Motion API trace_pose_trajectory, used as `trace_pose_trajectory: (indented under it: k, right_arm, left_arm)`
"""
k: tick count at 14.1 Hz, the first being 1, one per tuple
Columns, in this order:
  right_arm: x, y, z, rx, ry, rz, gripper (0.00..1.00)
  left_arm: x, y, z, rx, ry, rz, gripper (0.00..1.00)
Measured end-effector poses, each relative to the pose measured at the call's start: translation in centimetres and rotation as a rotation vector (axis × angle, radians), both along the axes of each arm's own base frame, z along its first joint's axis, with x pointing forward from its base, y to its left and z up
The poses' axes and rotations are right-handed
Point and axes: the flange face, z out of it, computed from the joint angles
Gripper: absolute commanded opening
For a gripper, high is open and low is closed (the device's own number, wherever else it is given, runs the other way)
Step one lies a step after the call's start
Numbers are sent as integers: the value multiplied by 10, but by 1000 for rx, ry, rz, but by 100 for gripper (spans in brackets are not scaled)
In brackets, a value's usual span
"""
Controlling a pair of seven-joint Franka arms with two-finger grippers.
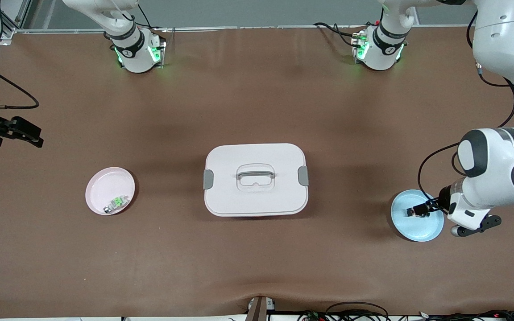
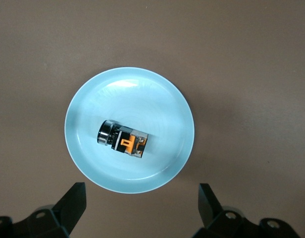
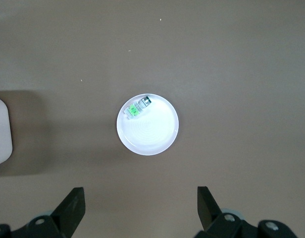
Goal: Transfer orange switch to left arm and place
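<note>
Left end effector over the blue plate, drawing away after placing the switch.

I hold the left end effector (image 2: 140,208) with fingers apart, directly above the orange switch (image 2: 124,140) lying on its side in the blue plate (image 2: 83,148), having released it. The box (image 1: 256,179) sits mid-counter between both plates. My right end effector (image 3: 140,210), also spread, waits above the pink plate (image 3: 157,136). Brown counter (image 1: 257,267).

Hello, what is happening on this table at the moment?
The left gripper hangs open over the blue plate, where the orange switch lies released. The right gripper, also open, waits above the pink plate holding a green component. The box stands closed between the plates.
</note>
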Motion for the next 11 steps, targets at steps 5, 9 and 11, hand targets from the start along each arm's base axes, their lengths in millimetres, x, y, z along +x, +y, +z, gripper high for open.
trace_pose_trajectory:
  k: [5, 9, 11]
  right_arm:
    - [0, -1, 9, 1, -37, -5, 100]
    - [-4, -4, 26, 2, -66, -14, 100]
    - [-7, -2, 27, 41, -57, -35, 100]
  left_arm:
    - [-10, -14, 47, -13, 5, -24, 100]
    - [-19, -21, 90, -16, -23, -48, 100]
    - [-24, -25, 113, -16, -47, -110, 100]
